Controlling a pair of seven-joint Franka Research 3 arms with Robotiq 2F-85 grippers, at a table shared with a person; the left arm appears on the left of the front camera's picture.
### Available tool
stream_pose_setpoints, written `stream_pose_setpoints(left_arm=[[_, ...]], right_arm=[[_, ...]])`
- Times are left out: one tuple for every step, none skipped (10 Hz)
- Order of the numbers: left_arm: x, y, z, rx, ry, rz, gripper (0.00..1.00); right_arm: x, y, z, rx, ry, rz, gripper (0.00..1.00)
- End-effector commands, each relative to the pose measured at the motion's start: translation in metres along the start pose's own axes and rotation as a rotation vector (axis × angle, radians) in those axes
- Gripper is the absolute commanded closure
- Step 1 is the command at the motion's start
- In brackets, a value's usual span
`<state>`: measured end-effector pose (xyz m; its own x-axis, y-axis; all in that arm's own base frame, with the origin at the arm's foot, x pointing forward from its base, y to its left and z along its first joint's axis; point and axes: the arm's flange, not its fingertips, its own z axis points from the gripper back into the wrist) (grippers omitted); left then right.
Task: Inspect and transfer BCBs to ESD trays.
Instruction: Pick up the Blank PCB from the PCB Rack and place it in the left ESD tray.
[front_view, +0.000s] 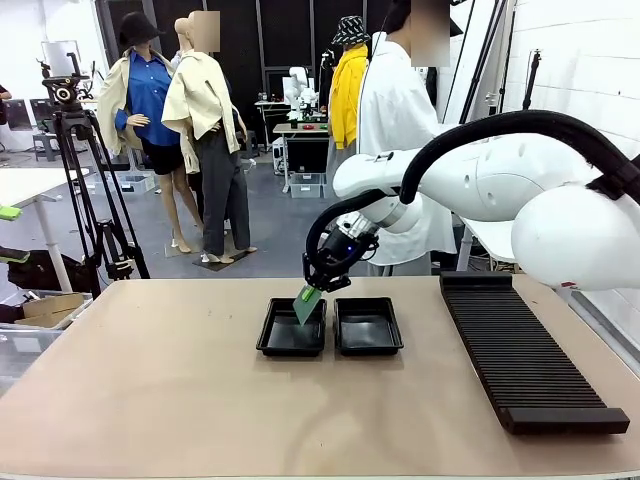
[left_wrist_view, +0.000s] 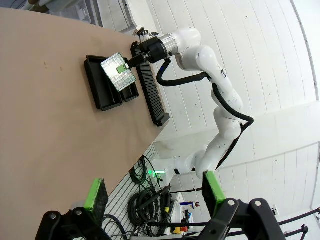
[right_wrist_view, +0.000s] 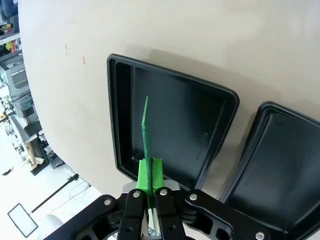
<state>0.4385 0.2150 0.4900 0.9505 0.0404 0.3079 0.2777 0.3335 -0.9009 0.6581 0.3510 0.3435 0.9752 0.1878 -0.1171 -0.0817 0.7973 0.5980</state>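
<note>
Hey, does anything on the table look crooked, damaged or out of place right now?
Nothing stands out. The right gripper holds a BCB tilted on edge over one ESD tray. The second tray sits squarely beside it, both empty and intact. The ribbed rack lies straight, apart from them.

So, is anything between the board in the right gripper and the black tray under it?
Nothing visible. The right gripper holds the green circuit board over the left ESD tray, whose floor is bare. The second tray beside it is bare too.
</note>
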Motion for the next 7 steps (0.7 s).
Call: stream_pose_setpoints(left_arm=[[-0.001, -0.002, 0.0005, 0.003, -0.007, -0.002, 0.0], [-0.001, -0.002, 0.0005, 0.003, -0.007, -0.002, 0.0], [-0.001, -0.002, 0.0005, 0.003, -0.007, -0.002, 0.0], [-0.001, -0.002, 0.0005, 0.003, -0.007, -0.002, 0.0], [-0.001, -0.002, 0.0005, 0.003, -0.007, -0.002, 0.0], [-0.001, -0.002, 0.0005, 0.003, -0.007, -0.002, 0.0], [-0.001, -0.002, 0.0005, 0.003, -0.007, -0.002, 0.0]], right_arm=[[-0.002, 0.0015, 0.0034, 0.001, -0.004, -0.003, 1.0], [-0.002, 0.0015, 0.0034, 0.001, -0.004, -0.003, 1.0], [-0.002, 0.0015, 0.0034, 0.001, -0.004, -0.003, 1.0], [-0.002, 0.0015, 0.0034, 0.001, -0.004, -0.003, 1.0], [-0.002, 0.0015, 0.0034, 0.001, -0.004, -0.003, 1.0], [-0.0002, 0.0005, -0.0002, 0.001, 0.0, 0.001, 1.0], [-0.0022, 0.0045, -0.0049, -0.011, -0.005, -0.022, 1.0]])
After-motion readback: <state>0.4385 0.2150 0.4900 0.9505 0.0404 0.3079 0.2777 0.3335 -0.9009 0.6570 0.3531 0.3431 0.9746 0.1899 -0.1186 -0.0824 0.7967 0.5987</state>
